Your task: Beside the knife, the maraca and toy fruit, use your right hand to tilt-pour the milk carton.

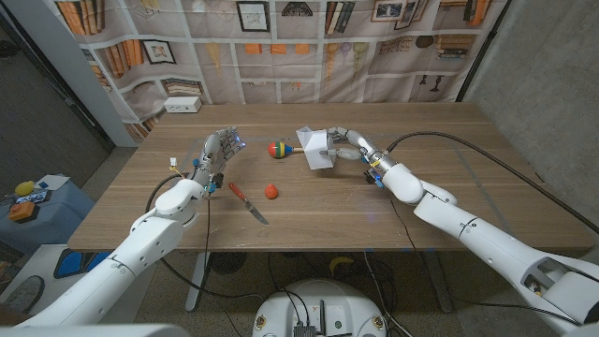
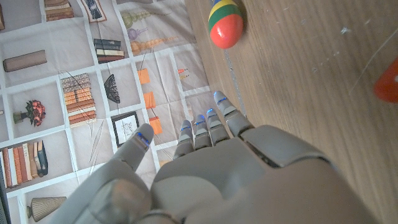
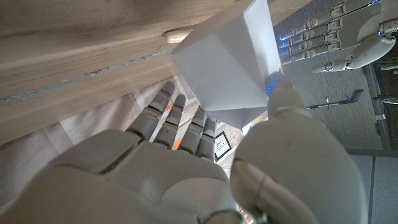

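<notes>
I am holding the carton (image 1: 318, 148) in my right hand (image 1: 354, 148), fingers and thumb closing round its body; in the right wrist view the thumb (image 3: 292, 124) is pressing one white face (image 3: 227, 68) while the other fingers (image 3: 177, 121) are wrapping behind.

The maraca (image 1: 278, 149) is lying just beyond the carton's far end from my fingers, and I cannot tell whether they are touching. The small red fruit (image 1: 270, 192) and the knife (image 1: 248, 202) are sitting near each other on the table (image 1: 449, 201), apart from the carton.

The carton is tilting, its long axis leaning away from my fingertips toward the maraca, gabled top (image 1: 305, 137) leading.

My left hand (image 1: 217, 153) is standing open, fingers apart, holding nothing; the maraca's striped head (image 2: 225, 23) is lying ahead of its fingertips (image 2: 219, 115).

The carton's lower part is hiding behind my fingers, and the fruit (image 2: 388, 81) is getting cut off in the left wrist view.
</notes>
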### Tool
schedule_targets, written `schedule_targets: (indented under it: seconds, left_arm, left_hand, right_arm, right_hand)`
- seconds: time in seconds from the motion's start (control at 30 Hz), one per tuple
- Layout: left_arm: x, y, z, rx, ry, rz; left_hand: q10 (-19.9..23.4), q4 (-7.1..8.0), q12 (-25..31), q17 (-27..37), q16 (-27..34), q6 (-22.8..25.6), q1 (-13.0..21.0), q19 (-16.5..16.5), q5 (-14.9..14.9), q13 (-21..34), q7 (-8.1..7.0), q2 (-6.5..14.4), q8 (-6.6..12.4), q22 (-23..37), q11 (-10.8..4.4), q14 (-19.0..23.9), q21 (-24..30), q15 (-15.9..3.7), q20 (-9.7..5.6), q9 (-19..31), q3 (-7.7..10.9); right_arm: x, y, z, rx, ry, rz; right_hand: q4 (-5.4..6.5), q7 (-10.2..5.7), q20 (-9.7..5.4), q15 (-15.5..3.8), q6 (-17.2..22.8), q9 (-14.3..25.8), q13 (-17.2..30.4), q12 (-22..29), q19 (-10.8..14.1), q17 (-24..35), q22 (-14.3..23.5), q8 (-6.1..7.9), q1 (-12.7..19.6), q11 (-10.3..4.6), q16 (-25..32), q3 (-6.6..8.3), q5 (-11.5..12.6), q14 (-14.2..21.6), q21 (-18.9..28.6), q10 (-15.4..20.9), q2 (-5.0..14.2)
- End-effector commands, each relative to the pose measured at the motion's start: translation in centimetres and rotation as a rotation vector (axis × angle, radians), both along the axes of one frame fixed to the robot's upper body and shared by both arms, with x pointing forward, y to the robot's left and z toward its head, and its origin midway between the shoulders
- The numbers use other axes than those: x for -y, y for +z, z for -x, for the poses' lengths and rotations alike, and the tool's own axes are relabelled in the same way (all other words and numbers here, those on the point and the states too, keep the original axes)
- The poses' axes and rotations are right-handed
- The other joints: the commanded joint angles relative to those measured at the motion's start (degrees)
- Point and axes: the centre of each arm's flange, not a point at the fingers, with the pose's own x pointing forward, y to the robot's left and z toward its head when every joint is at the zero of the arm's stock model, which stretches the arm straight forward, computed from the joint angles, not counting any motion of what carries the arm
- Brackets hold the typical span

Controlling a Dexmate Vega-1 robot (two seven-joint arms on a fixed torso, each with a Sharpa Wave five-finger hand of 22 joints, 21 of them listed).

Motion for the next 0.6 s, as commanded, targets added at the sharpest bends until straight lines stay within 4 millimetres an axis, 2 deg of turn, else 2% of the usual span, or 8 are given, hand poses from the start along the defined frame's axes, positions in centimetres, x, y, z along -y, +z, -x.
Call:
schedule_targets:
  seconds: [0.03,0.6]
  left_arm:
    - [0.0,-0.2,-0.1,-0.008,-0.002,0.004]
    - [0.5,-0.6,-0.4,-0.032,-0.015,0.008]
  left_hand:
    - [0.1,-0.02,0.0,0.2,0.3,0.4,-0.7,0.0,-0.1,0.3,-0.01,3.9,0.10,0.3,0.10,0.0,0.3,-0.05,0.32,0.1,0.18]
    - [0.2,0.10,0.0,0.3,0.4,0.5,-0.8,0.1,-0.1,0.3,0.02,4.0,0.14,0.3,0.14,0.2,0.3,0.07,0.36,0.1,0.23]
  right_arm:
    - [-0.8,-1.9,-1.2,-0.014,-0.018,-0.005]
    - [-1.1,-3.0,-2.1,-0.032,-0.014,0.021]
  right_hand:
    - [-0.11,-0.30,-0.08,-6.05,0.2,0.2,0.2,0.3,0.3,0.2,0.2,0.26,1.0,-0.36,0.3,-0.32,-0.1,0.5,0.1,0.3,-0.19]
    - [-0.19,-1.37,-0.38,-5.88,0.2,0.4,0.3,0.1,0.3,0.4,0.2,0.33,2.4,-0.58,0.4,-0.55,-0.2,0.2,0.0,0.2,-0.24]
